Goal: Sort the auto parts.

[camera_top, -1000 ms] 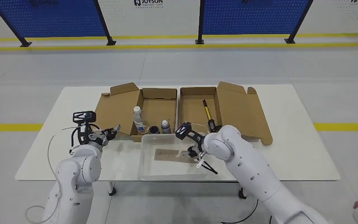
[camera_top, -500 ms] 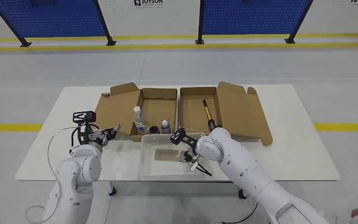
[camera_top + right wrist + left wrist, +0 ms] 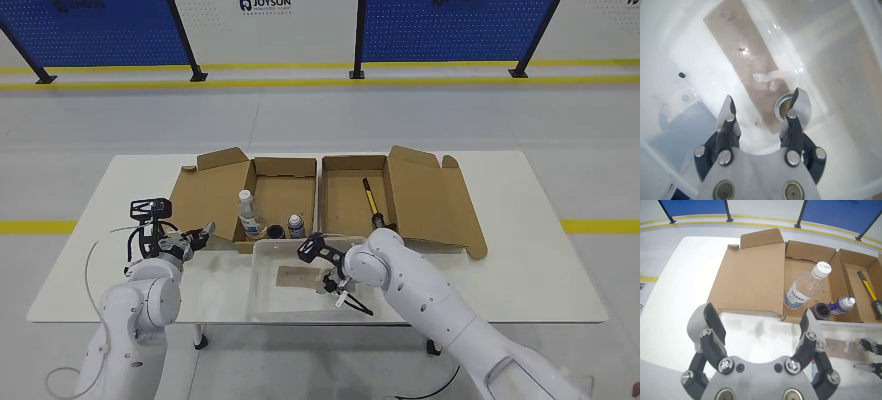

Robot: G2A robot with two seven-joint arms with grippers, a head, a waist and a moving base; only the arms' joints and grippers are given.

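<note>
Open hall, grey floor with yellow lines and blue screens behind; the white table (image 3: 520, 270) carries two open cardboard boxes along its far edge and a clear bin (image 3: 262, 295) at the middle of its near edge. Your target is the metal ring (image 3: 777, 108), lying flat on the bin floor at one end of a brown strip (image 3: 742, 51). The right gripper (image 3: 762, 98) is down inside the bin, spread wide and empty. One finger stands over the ring's rim, the other is on bare floor well to the side, so the ring isn't between the jaws yet. I can't tell whether that finger touches it. Treat the ring as stiff, small, dense and smooth; the floor around it looks wet or greasy, so expect it to skid if you nudge one side only. It sits low, so I'd centre over it, get the tips right down to the floor and pinch across the outer wall, not the top edge. The left gripper (image 3: 761, 321) hangs open and empty over bare table near the left box's (image 3: 806, 256) flap; that box holds a bottle (image 3: 806, 287), a spray can (image 3: 840, 304) and a dark cylinder (image 3: 822, 311).
</note>
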